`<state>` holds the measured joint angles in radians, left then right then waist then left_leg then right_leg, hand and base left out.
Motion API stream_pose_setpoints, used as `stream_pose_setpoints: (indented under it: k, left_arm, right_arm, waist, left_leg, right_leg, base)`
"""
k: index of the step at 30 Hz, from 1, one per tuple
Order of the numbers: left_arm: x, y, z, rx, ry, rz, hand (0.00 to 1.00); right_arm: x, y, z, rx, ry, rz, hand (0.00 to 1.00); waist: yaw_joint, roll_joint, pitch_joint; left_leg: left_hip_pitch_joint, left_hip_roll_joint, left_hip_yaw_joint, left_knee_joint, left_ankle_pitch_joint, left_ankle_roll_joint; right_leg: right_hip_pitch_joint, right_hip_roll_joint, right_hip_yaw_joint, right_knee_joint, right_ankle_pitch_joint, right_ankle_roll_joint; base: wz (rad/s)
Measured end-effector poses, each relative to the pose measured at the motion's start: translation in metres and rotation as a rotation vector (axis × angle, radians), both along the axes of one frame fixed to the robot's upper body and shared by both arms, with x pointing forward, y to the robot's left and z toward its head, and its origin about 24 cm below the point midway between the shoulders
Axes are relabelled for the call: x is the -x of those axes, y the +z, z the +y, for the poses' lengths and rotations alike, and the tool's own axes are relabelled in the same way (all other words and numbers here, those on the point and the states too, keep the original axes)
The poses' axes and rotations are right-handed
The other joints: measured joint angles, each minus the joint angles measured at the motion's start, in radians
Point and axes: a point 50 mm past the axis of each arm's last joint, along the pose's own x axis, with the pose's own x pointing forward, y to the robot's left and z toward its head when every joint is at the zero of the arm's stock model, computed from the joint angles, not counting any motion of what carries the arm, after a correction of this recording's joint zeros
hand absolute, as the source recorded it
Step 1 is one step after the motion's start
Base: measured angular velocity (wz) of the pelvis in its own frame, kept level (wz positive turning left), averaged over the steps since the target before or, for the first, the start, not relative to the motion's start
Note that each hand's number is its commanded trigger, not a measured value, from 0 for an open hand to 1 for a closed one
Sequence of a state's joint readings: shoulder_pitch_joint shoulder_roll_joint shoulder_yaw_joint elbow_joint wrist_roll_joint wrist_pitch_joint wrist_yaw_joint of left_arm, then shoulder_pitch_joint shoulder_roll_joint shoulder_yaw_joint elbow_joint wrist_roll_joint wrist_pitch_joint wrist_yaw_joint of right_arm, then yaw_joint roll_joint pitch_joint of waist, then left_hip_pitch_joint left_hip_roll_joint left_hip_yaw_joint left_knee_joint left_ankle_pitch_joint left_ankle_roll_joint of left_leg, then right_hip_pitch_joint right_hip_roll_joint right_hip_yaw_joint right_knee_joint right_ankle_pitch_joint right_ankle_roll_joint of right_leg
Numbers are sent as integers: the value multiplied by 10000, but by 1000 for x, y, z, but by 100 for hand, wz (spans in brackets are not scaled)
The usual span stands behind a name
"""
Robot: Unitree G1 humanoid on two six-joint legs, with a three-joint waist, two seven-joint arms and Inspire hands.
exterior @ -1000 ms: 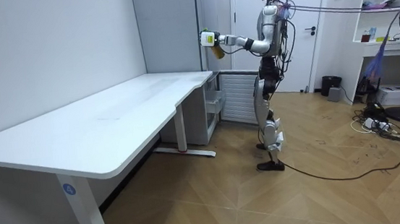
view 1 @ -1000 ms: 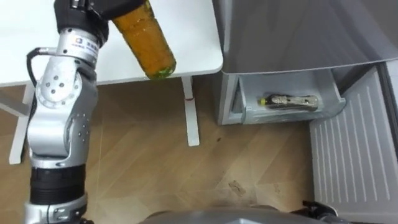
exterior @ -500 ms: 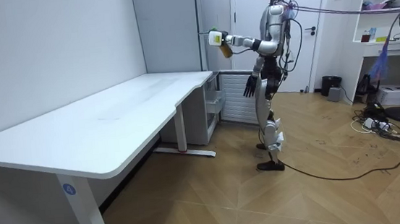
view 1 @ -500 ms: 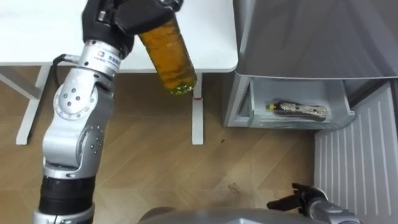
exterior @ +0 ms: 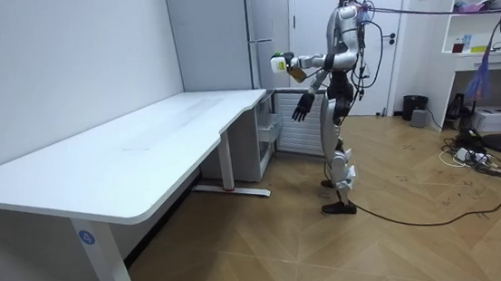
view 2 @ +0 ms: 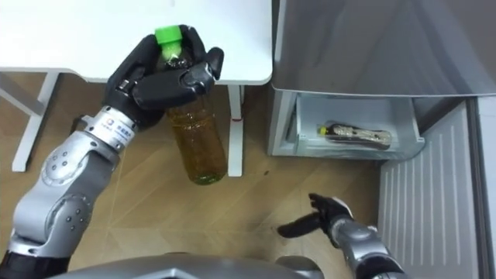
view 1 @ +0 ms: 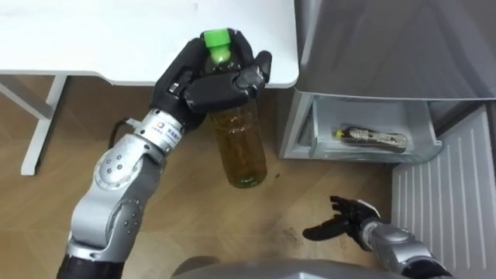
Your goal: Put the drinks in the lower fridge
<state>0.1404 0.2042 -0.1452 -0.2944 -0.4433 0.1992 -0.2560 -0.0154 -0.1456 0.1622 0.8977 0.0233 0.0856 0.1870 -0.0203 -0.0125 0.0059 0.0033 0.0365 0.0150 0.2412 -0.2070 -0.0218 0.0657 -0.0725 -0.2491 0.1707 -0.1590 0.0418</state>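
2 bottles — amber bottle (view 1: 242, 151) clasped in left hand (view 1: 208, 87) | dark bottle (view 1: 370, 138) in fridge drawer (view 1: 307, 133) | right hand (view 1: 355, 223) spread, empty

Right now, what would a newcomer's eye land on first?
The amber bottle, green cap up, hangs from the left hand, whose fingers curl round its neck, beside the white table. Next, the open fridge drawer at right, a dark bottle lying inside. The right hand is open, lower in view.

Bright, even indoor light falls from above. The white table (view 1: 93, 39) glares almost blank, with soft shadow beneath it on the wooden floor (view 1: 201, 225). Light shines amber through the bottle (view 1: 242, 151).
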Motion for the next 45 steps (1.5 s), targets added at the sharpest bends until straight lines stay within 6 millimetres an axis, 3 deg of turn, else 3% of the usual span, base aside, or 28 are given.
stream_pose_setpoints:
  k: [2, 8, 11, 14, 26, 32, 45]
  left_arm:
    - [1, -4, -3, -563, -99, 27, 100]
    - [1, -22, 0, -717, -60, 764, 100]
    - [1, -34, 4, -799, 99, 1218, 100]
    - [2, -41, 6, -874, 193, 1464, 100]
    - [0, -35, 7, -1305, 489, 685, 100]
    - [1, -35, 1, -1345, 572, 491, 100]
    - [3, -34, -9, -1216, 437, 242, 100]
  right_arm:
    - [-12, 9, 10, -366, 573, -639, 0]
    - [-24, 22, 30, -1394, 1785, -1198, 0]
    - [-22, 27, 36, -2108, 2450, -1241, 0]
    - [-19, 29, 40, -2579, 2941, -1165, 0]
    - [-30, 53, 55, -3954, 4625, -1890, 0]
    - [-33, 70, 61, -4305, 5247, -2605, 0]
    - [-34, 75, 68, -5001, 5330, -2862, 0]
  waist:
    - [-16, -27, -1]
    - [13, -62, 18]
    - [45, -202, 114]
    - [92, -311, 137]
    - [264, -371, 129]
    - [276, -280, 121]
    - [278, -257, 106]
  left_leg:
    - [7, 0, -1, 0, 0, 0]
    - [107, 4, 3, -57, 0, 0]
    - [55, 8, -6, -34, -2, -2]
    - [-61, 7, 4, -7, -8, -3]
    - [-273, 40, 23, 247, -9, -3]
    - [-262, 42, 49, 264, -9, -3]
    - [-248, 42, 43, 239, -9, -2]
  right_leg:
    - [25, -1, -24, -7, -1, 1]
    - [98, -9, -40, 7, -1, 1]
    - [67, -9, -48, 13, -1, 1]
    - [-69, -14, -31, 71, -2, 2]
    - [-309, -21, 7, 352, 1, -5]
    - [-316, -28, 16, 362, 11, -21]
    - [-306, -29, 28, 366, 12, -23]
  base:
    - [2]
    - [0]
    - [0]
    - [0]
    - [0]
    - [0]
    - [0]
